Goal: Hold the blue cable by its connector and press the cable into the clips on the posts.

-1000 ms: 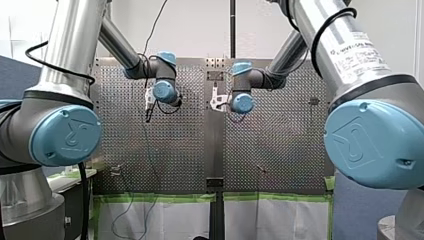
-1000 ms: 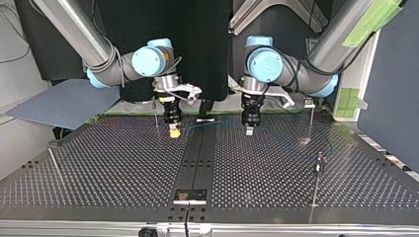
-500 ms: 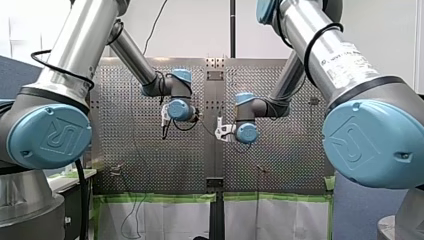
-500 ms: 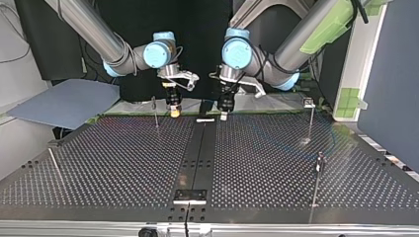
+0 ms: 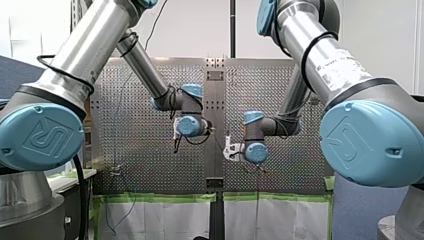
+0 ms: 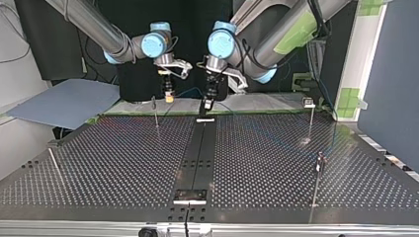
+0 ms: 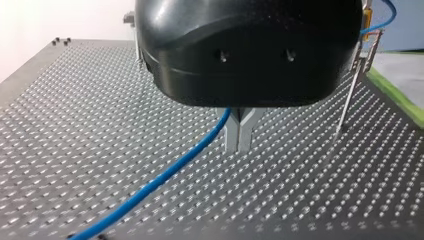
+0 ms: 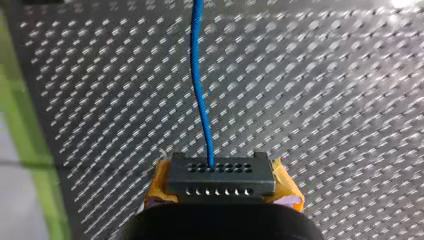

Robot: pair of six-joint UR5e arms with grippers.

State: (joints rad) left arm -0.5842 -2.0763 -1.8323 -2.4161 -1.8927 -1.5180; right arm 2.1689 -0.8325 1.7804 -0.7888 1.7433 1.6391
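In the right wrist view, my right gripper [image 8: 222, 186] is shut with its yellow pads [image 8: 287, 192] on the black connector [image 8: 220, 175]. The blue cable [image 8: 200, 90] leaves the connector and runs ahead over the perforated table. In the left wrist view, my left gripper [image 7: 239, 142] has its metal fingers shut. The blue cable [image 7: 165, 175] comes out at their base and slopes down to the table. In the top view both grippers hang close together above the table's far edge, my right gripper [image 6: 169, 97] left of my left gripper [image 6: 206, 102].
Thin posts stand on the table [image 6: 123, 163]: one near the far edge [image 6: 155, 112], one with a clip at the top view's right [image 6: 310, 116], another nearer [image 6: 318, 170]. A dark centre strip [image 6: 197, 153] divides the plate. A grey sheet [image 6: 64, 101] lies beyond the far left corner.
In the top view both arms have drawn back and up from the table towards its far edge and moved closer together. The cable still runs across the right part of the plate.
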